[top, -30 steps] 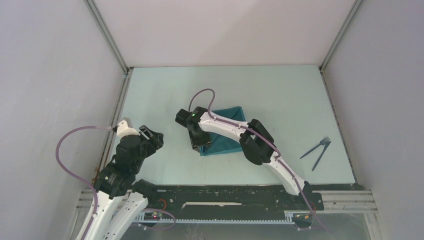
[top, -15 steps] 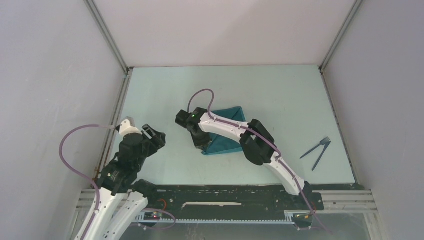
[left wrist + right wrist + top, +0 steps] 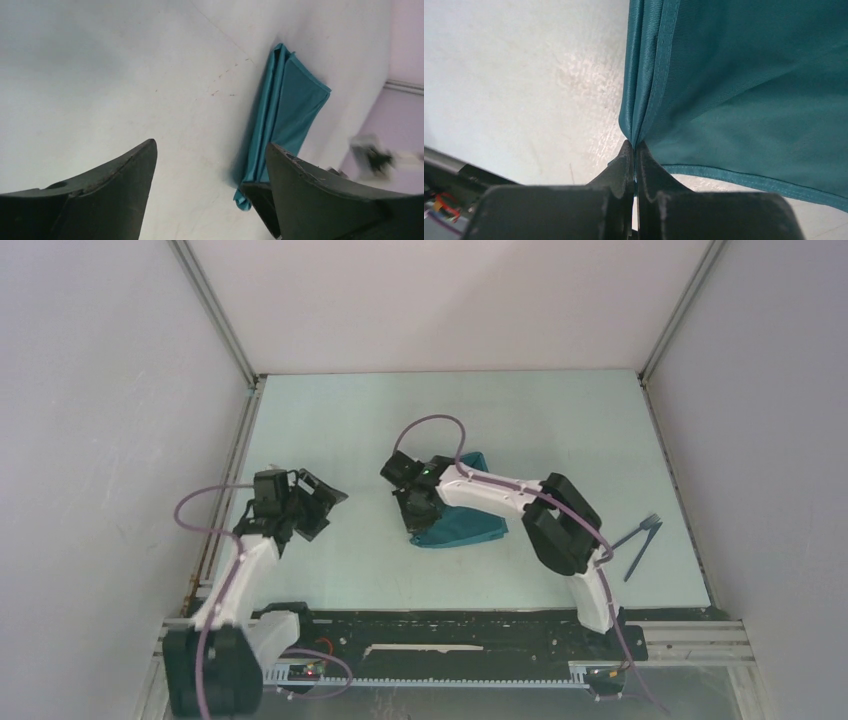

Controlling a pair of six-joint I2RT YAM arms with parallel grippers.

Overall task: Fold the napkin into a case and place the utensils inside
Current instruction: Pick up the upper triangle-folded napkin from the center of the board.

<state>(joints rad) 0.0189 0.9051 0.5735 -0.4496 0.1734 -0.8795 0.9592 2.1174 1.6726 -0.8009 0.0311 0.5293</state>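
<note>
From above, my right arm (image 3: pixel 500 490) covers most of the napkin (image 3: pixel 465 532) and its own fingertips. The utensils (image 3: pixel 640 540) are too small for me to tell apart. On the right wrist camera the cloth runs off the top and right edges. On the left wrist camera its near end sits behind a finger (image 3: pixel 325 200) of the left gripper (image 3: pixel 210 146).

A pale mint-green tabletop (image 3: pixel 330 420) is enclosed by plain matte walls: a whitish back panel (image 3: pixel 450 300) at 12 o'clock, a grey panel (image 3: pixel 90 420) at 9 o'clock and another (image 3: pixel 780 420) at 3 o'clock. The back corners are framed by aluminium posts (image 3: pixel 215 312). A black rail (image 3: pixel 450 628) is mounted along the 6 o'clock edge. Everything is lit softly and evenly
</note>
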